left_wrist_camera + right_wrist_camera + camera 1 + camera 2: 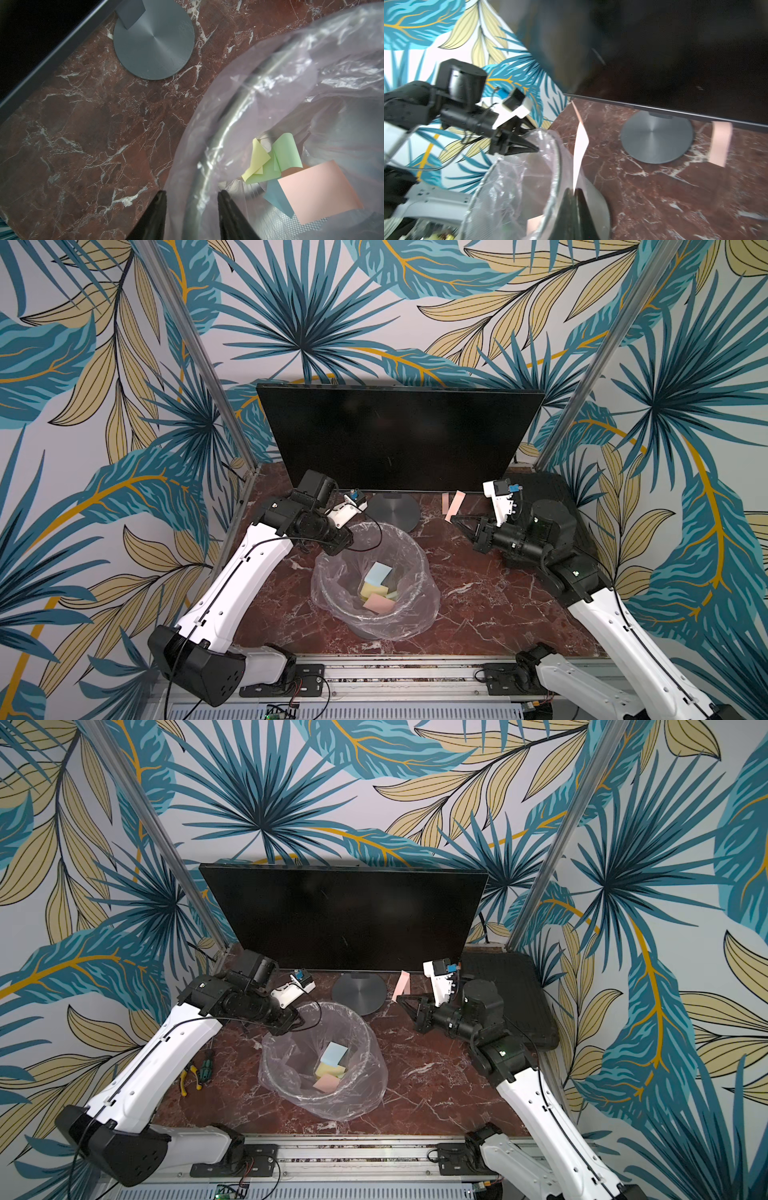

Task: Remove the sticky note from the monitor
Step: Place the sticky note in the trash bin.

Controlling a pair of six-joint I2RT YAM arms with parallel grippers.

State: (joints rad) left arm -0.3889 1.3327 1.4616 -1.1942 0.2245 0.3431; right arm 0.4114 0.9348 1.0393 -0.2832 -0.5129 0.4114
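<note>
Leafy walls ring the red tabletop (478, 605). Right pincer (574, 190) pinches the pink sticky note (580, 153) near the monitor (395, 435), beside the bin (419, 572); left pincer (192, 194) is spread slightly around its rim.

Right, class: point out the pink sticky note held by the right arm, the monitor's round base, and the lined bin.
pink sticky note (580, 149), right wrist view, mid-sheet.
monitor base (153, 41), left wrist view, disc centre.
lined bin (415, 551), a top view, rim.

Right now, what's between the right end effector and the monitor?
A pink sticky note, pinched in the right end effector, reaching toward the monitor's bottom edge. The right wrist view shows it.
</note>
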